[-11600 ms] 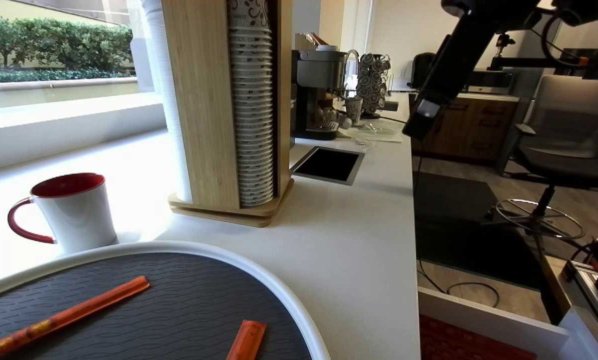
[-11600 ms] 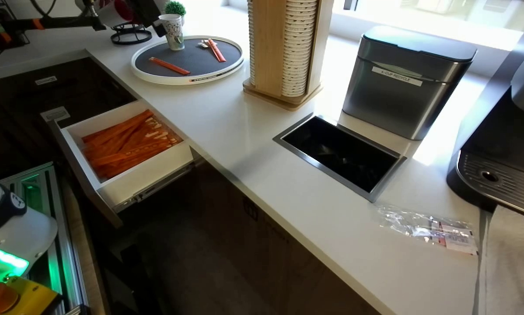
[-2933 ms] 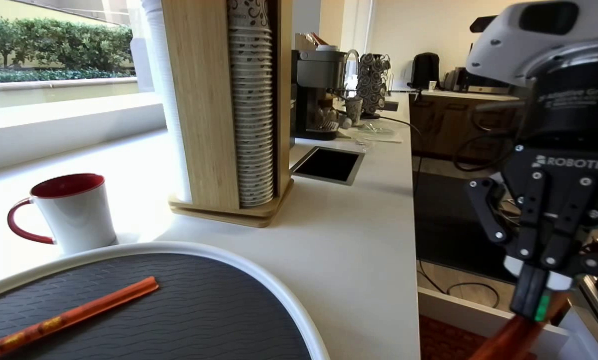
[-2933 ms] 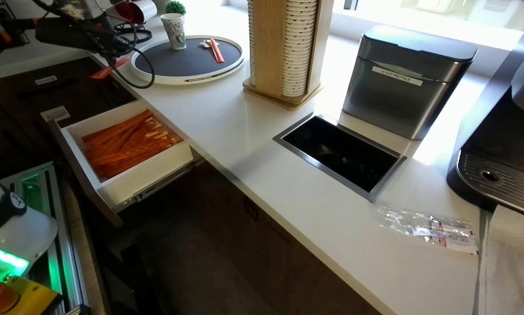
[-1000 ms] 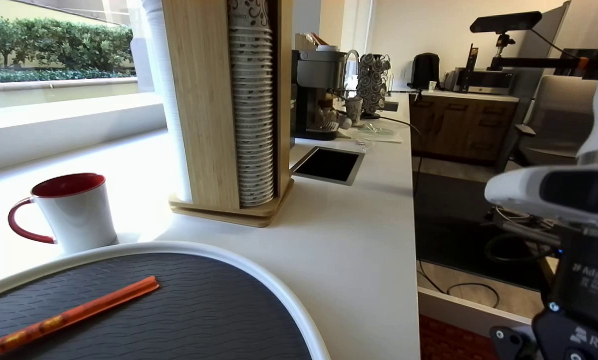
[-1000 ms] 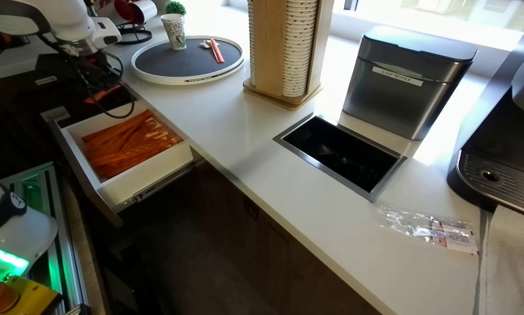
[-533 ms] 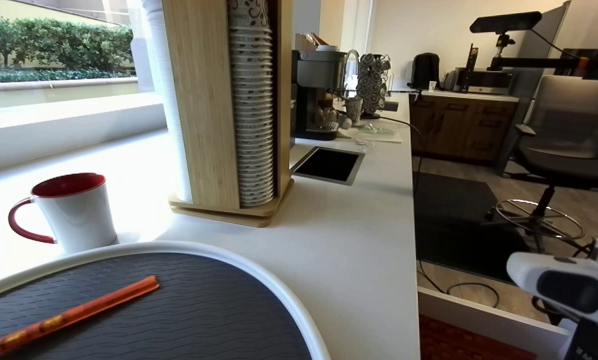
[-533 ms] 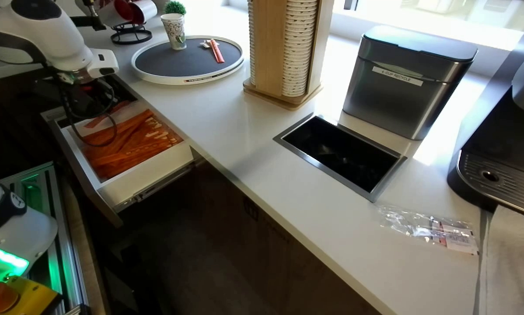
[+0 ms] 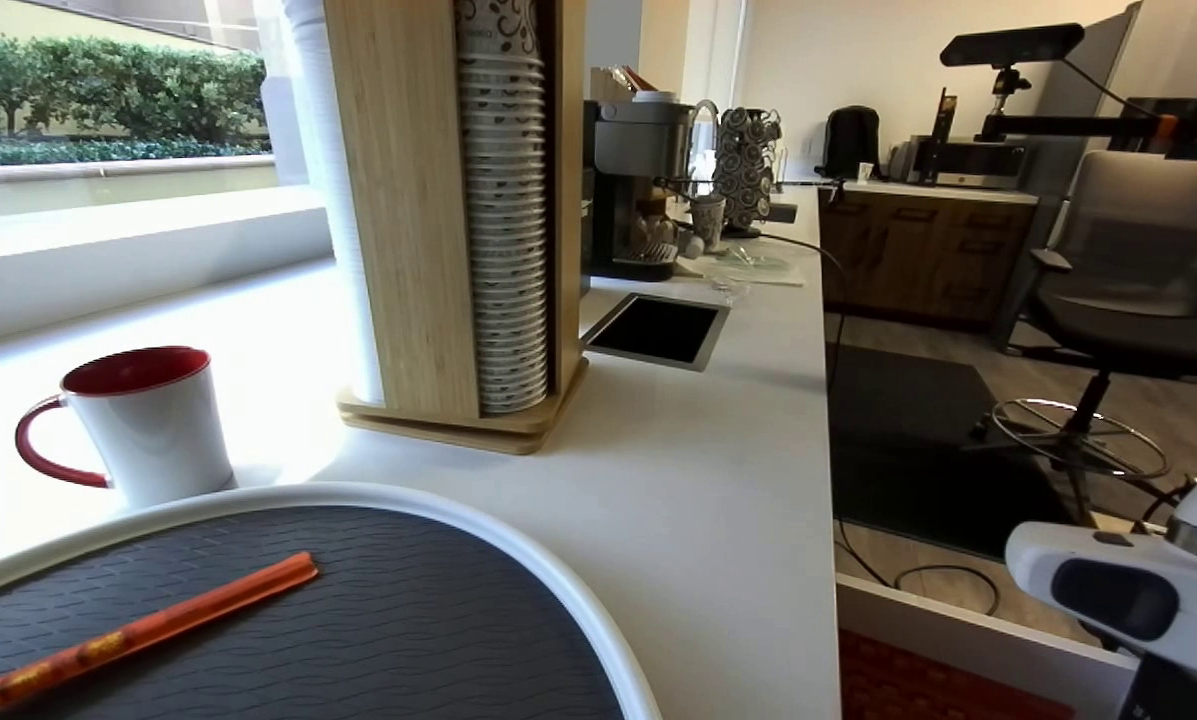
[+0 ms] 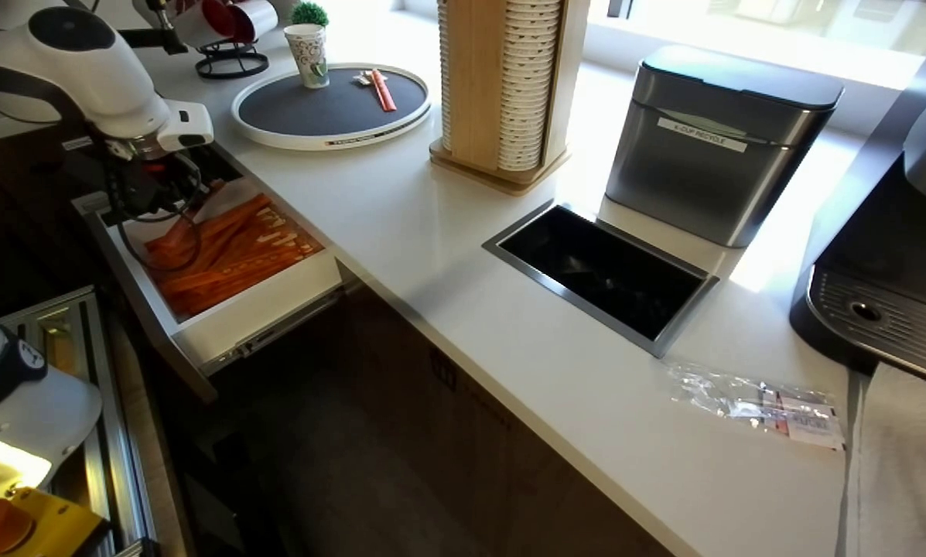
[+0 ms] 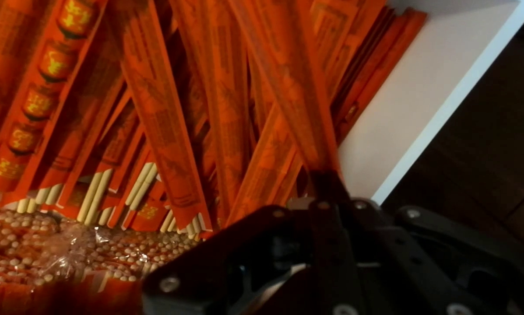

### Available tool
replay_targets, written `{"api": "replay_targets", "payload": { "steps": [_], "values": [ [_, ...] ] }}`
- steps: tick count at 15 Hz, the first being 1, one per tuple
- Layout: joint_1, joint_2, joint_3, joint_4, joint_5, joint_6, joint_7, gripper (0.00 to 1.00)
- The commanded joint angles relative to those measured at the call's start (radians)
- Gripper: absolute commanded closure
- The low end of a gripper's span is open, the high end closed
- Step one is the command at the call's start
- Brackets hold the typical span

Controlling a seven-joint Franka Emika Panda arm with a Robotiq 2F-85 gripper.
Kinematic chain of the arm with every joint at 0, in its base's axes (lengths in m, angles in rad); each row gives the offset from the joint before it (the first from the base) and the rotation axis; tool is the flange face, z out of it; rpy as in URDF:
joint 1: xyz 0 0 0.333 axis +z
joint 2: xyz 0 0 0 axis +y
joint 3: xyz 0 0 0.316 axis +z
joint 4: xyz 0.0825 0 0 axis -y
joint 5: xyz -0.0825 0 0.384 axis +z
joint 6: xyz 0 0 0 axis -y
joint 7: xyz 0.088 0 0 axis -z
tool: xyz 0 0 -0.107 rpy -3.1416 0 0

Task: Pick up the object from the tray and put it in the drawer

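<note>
The drawer (image 10: 265, 302) held orange packets (image 11: 157, 105); over them the tool (image 11: 329, 186) pinched another packet (image 11: 296, 87). The tray (image 9: 408, 620) carried a cup (image 10: 306, 56) and an orange stick (image 9: 148, 631).

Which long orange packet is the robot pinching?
The long, flat orange packet slanting over others in the wrist view: only it runs into the black gripper.

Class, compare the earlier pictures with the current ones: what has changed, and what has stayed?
The end effector took hold of an orange packet on the round tray and carried it sideways and down to the open drawer, where it is still gripped. The tray seems to have turned slightly, shifting the other packet a little. The drawer, red-handled mug and metal bin stayed put.
</note>
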Motion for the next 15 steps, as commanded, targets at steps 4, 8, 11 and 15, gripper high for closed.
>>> {"api": "replay_targets", "payload": {
  "steps": [4, 8, 11, 15],
  "values": [
    [-0.002, 0.004, -0.002, 0.001, 0.0, -0.006, 0.035, 1.0],
    [0.008, 0.128, -0.013, 0.0, -0.079, 0.014, 0.187, 1.0],
    [0.039, 0.235, -0.042, -0.001, -0.102, 0.039, 0.309, 1.0],
    [0.059, 0.309, -0.107, 0.006, -0.058, 0.027, 0.403, 1.0]
  ]
}}
